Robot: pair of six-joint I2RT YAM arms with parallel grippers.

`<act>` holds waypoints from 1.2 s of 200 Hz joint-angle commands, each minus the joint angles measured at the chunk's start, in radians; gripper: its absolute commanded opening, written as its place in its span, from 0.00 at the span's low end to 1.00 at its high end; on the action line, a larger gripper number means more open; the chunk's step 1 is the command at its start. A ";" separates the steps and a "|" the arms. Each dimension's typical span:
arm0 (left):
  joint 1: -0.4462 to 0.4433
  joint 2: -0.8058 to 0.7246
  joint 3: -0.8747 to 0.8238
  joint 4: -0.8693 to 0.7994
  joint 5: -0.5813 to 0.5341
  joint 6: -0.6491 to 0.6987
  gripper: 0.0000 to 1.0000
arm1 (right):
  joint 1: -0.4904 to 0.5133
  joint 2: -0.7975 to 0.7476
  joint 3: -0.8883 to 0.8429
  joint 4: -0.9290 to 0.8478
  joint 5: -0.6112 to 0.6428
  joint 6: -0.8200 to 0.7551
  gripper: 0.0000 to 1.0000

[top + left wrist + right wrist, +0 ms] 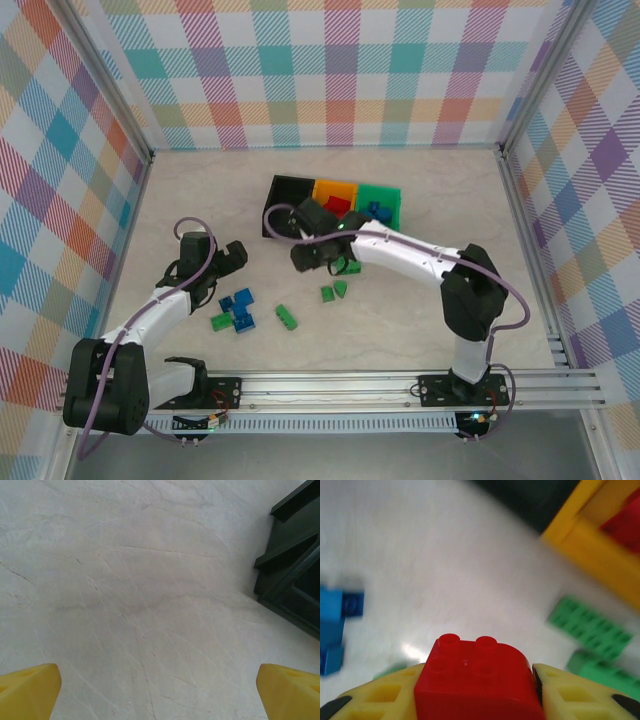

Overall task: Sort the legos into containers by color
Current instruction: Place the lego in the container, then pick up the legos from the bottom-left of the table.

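My right gripper (479, 692) is shut on a red lego (475, 667), which sits studs up between its yellow fingers (570, 692). From above, this gripper (318, 255) hangs just in front of the black container (283, 190). The orange container (322, 187) holds red legos (336, 207), and the green container (392, 198) holds blue ones (378, 211). Blue legos (240, 310) and green legos (287, 317) lie loose on the table. My left gripper (228, 260) is open over bare table, its yellow fingertips (27, 692) wide apart.
More green legos (335, 291) lie under the right arm, seen close as green legos (590, 627) beside the orange container (592, 540). A corner of the black container (292, 575) is to the left gripper's right. Checked walls enclose the table, and a metal rail (350, 385) runs along the near edge.
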 commanded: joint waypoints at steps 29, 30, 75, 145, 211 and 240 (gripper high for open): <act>-0.003 0.014 0.026 0.012 0.016 -0.005 1.00 | -0.138 0.077 0.103 0.121 0.054 -0.046 0.46; -0.003 0.014 0.025 0.011 0.016 -0.005 1.00 | -0.141 0.079 0.105 0.121 0.054 -0.046 0.46; -0.003 -0.010 0.023 0.004 0.011 -0.001 1.00 | -0.221 0.234 0.259 0.073 0.027 -0.048 0.48; -0.003 -0.013 0.024 -0.002 0.010 0.000 1.00 | -0.212 0.199 0.271 0.048 -0.003 -0.082 0.70; -0.003 -0.019 0.026 -0.017 -0.028 -0.010 1.00 | 0.051 0.104 0.127 0.061 -0.114 -0.156 0.70; 0.008 0.022 0.048 -0.054 -0.077 -0.042 1.00 | 0.127 0.158 0.111 0.133 -0.210 -0.068 0.70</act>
